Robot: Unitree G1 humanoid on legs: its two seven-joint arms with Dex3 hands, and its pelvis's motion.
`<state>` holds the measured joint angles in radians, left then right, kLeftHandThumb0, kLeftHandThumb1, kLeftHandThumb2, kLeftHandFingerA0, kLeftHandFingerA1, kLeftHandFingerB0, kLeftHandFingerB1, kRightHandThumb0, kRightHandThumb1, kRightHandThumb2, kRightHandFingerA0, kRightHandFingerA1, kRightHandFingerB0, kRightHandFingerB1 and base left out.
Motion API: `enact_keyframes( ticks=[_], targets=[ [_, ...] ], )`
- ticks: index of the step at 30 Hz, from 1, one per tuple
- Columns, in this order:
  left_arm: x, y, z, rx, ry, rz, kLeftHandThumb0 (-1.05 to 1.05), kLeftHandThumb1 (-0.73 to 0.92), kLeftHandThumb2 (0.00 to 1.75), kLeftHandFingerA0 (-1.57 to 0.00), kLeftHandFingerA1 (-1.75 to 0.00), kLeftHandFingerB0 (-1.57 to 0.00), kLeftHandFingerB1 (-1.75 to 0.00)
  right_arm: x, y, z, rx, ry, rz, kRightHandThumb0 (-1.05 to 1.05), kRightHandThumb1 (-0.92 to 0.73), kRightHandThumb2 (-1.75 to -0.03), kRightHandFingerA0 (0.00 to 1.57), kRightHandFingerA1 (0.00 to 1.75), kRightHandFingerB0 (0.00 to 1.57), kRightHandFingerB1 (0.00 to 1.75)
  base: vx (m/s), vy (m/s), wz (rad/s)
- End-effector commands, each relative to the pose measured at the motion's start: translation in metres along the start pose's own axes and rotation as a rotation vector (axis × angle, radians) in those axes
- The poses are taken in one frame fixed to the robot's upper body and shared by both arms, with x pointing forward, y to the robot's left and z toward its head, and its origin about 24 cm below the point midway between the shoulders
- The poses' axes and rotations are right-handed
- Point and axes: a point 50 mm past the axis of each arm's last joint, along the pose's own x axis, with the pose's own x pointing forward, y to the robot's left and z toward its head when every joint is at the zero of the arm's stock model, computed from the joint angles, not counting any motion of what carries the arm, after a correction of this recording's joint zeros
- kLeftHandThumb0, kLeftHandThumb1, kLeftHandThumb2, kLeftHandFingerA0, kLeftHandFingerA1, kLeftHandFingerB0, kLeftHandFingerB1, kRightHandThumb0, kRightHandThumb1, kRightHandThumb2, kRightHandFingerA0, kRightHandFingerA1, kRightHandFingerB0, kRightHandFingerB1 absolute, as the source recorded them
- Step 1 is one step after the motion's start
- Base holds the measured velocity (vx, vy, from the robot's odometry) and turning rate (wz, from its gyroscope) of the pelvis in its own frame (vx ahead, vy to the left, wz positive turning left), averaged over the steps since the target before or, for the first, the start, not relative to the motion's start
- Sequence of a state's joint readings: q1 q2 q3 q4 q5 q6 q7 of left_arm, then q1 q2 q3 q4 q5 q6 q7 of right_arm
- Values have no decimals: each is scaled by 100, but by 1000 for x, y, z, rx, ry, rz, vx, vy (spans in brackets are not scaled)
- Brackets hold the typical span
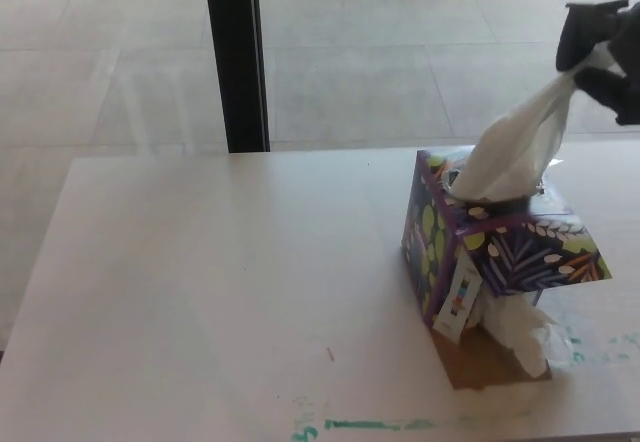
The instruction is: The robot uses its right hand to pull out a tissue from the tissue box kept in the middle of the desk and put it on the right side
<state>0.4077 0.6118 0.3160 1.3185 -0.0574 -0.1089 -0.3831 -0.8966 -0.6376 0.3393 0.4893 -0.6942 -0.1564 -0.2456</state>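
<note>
A pale beige flat-topped desk fills the lower part of the head view, with green paint smears along its near edge. Behind it lies a floor of large light grey square tiles, evenly lit. 1 black vertical post stands at the desk's far edge.

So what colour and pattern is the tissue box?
The tissue box is dark purple with green dots and pale leaf prints, shown in the head view.
</note>
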Motion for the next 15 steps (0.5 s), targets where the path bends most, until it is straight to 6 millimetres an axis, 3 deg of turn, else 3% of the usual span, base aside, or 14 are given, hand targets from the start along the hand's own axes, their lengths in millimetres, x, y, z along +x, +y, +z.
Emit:
enact_keyframes(
  ticks=[1,2,3,4,6,7,8,9,10,11,12,15],
  targets=[
    [-4,8,-3,41,1,13,-86,92,76,-15,-36,-39,-36,12,-44,-22,-28,148,-325,-40,-51,-97,124,138,87,110,0,0,0],
    [-5,9,-3,39,1,13,-86,92,76,-15,-36,-39,-36,12,-45,-23,-27,160,-327,-40,-51,-97,124,138,87,110,0,0,0],
    [-5,9,-3,34,-1,12,-87,92,75,-14,-36,-37,-36,12,-48,-25,-24,168,-354,-28,-65,-70,97,174,83,117,0,0,0],
    [-5,9,-4,31,-3,12,-85,92,75,-18,-36,-39,-37,12,-55,-31,-17,190,-399,-28,-68,-70,98,175,81,108,0,0,0],
    [-6,9,-6,37,-2,15,-85,92,75,-18,-36,-39,-37,13,-59,-35,-10,206,-405,-28,-68,-70,98,175,81,108,0,0,0],
    [-6,9,-6,34,0,15,-86,91,76,-15,-35,-38,-36,13,-61,-37,-17,211,-413,-28,-66,-72,101,172,84,100,0,0,0],
    [-6,9,-7,13,3,15,-85,92,73,-23,-38,-41,-37,14,-66,-42,-36,221,-429,-29,-66,-71,101,174,77,123,0,0,0],
    [-6,9,-7,-8,3,13,-85,92,73,-23,-38,-41,-37,14,-69,-44,-48,226,-435,-29,-66,-71,101,174,77,123,0,0,0],
    [-7,11,-7,13,0,13,-86,92,75,-21,-39,-39,-37,16,-80,-52,-78,266,-462,-29,-65,-72,102,171,83,109,0,0,0],
    [-7,11,-7,-2,-2,8,-85,92,73,-28,-39,-42,-37,15,-87,-57,-102,272,-489,-34,-49,-97,126,135,89,102,0,0,0],
    [-7,11,-7,13,1,10,-85,92,75,-17,-36,-39,-37,15,-97,-63,-107,294,-503,-28,-60,-77,98,172,84,116,0,0,0],
    [-8,13,-8,30,0,13,-87,91,76,-11,-37,-38,-37,14,-114,-77,-138,353,-524,-31,-63,-79,97,175,81,124,0,0,0]
  ],
)
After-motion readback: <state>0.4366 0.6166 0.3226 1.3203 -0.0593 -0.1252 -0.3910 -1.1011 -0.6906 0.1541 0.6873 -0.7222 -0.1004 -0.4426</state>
